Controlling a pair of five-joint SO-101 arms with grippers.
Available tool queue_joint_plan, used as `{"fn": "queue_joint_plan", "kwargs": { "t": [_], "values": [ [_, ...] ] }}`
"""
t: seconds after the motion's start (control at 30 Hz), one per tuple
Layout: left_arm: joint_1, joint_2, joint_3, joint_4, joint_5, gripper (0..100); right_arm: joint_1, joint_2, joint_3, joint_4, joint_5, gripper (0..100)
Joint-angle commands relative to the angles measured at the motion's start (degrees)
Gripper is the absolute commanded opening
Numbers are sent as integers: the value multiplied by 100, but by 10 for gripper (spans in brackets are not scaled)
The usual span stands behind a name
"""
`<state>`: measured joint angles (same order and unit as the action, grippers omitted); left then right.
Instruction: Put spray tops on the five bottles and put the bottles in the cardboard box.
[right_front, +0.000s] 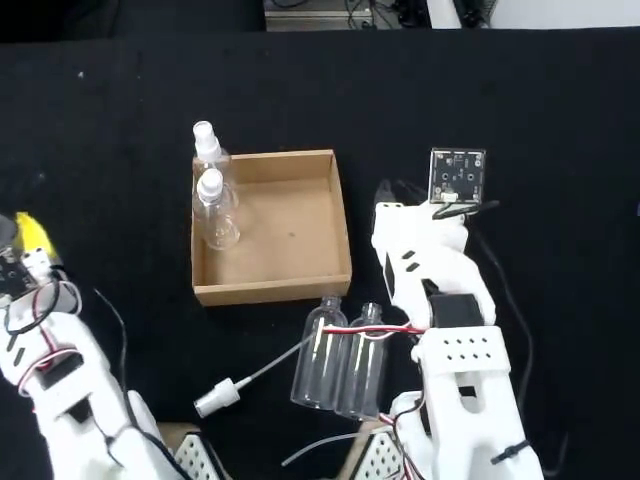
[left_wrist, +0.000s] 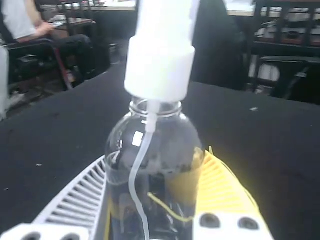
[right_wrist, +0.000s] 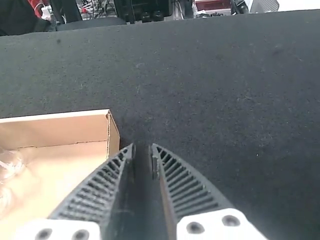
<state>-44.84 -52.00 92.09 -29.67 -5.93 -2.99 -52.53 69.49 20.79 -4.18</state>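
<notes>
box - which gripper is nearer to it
Right. The right gripper hangs just beside the box's wall, near a corner. The left gripper, shut on a bottle, is well off on the box's other side.

Box (right_front: 290, 235) brown, open. Two capped bottles (right_front: 215, 215) inside, at left wall. Two uncapped bottles (right_front: 320, 360), clear, side by side just outside box; loose top (right_front: 218, 398), white, beside them. Fifth bottle (left_wrist: 150, 165): spray top (left_wrist: 160, 60) sitting on neck, tube inside.

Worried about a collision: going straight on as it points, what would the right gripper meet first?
The right gripper would likely meet bare black tablecloth, passing beside the cardboard box corner; depth is unclear.
</notes>
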Motion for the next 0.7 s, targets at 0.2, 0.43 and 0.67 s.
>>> {"fn": "queue_joint_plan", "kwargs": {
  "t": [0.2,0.43,0.67],
  "values": [
    [-576,3165,-910,-2593,-18,29,70,-84,-40,-158,26,31],
    [-796,4774,-919,-4369,-35,29,70,-84,-40,-158,35,31],
    [-796,5776,-919,-5503,-18,29,70,-84,-40,-158,35,31]
  ]
}}
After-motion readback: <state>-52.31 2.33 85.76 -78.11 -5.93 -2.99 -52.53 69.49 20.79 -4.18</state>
